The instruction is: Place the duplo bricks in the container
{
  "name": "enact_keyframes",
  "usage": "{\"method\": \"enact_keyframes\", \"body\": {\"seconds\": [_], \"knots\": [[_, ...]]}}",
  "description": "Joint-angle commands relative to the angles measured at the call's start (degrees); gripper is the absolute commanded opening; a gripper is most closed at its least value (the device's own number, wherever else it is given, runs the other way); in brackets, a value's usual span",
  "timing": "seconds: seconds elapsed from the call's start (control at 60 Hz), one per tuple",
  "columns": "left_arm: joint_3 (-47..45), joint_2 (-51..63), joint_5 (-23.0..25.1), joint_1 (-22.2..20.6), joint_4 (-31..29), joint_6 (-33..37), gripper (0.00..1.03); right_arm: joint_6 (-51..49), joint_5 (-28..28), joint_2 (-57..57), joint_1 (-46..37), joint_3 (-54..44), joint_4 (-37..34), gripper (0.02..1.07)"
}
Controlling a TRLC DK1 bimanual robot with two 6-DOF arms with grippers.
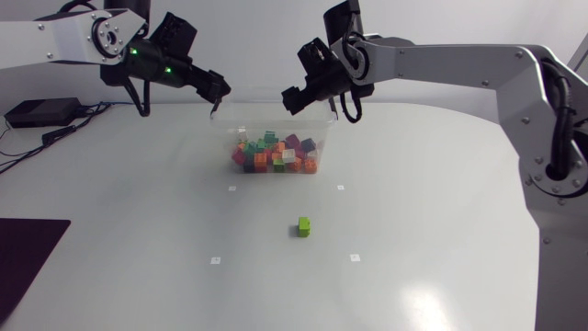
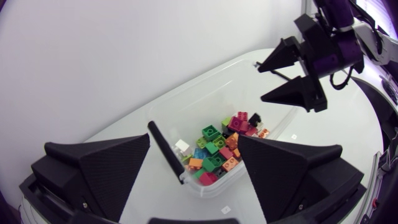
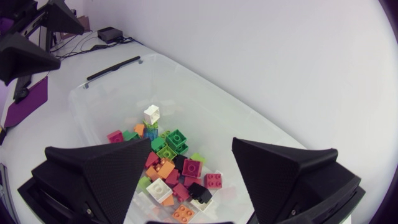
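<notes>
A clear plastic container [image 1: 317, 124] stands at the back middle of the table, with several coloured duplo bricks [image 1: 274, 154] piled inside. One green brick [image 1: 304, 226] lies alone on the table in front of it. My left gripper [image 1: 219, 95] hovers over the container's left rim, open and empty [image 2: 193, 180]. My right gripper [image 1: 296, 97] hangs over the back right rim, also open with nothing between its fingers [image 3: 186, 180]. Inside the container lies the pile of bricks [image 2: 217, 146] [image 3: 177, 165]. A white brick [image 3: 151, 114] tops the pile's far side; I cannot tell whether it rests or falls.
A black box [image 1: 41, 112] with cables sits at the back left. A dark mat [image 1: 28, 257] covers the front left corner. Small white markers [image 1: 231, 188] dot the table around the lone brick. A black clip [image 2: 165, 149] sits on the container's rim.
</notes>
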Motion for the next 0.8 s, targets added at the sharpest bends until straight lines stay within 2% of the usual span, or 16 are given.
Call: {"method": "enact_keyframes", "body": {"seconds": [0.0,0.133,0.3,0.417,0.617,0.783], "knots": [[-3.0,-4.0,-1.7,1.3,1.7,-3.2,0.98,-1.3,0.2,-5.3,-0.4,-4.2,-0.1,1.02],[-7.7,-8.3,-4.7,1.8,2.6,-4.6,0.98,-5.9,-2.0,-12.3,-0.3,-12.2,0.0,1.02],[-18.1,-15.4,-6.3,2.2,12.1,-4.9,0.98,-11.8,-5.2,-21.0,0.0,-22.3,-1.2,1.02],[-23.7,-19.1,-7.5,2.1,16.4,-5.7,0.98,-16.3,-7.2,-25.4,0.6,-28.0,-4.4,1.02],[-29.9,-23.0,-8.5,2.1,19.9,-6.1,0.98,-24.2,-9.9,-26.1,2.0,-31.9,-12.2,1.02],[-35.3,-26.8,-9.1,1.8,21.9,-6.3,0.98,-27.7,-10.1,-24.7,3.5,-34.5,-13.6,1.02]]}}
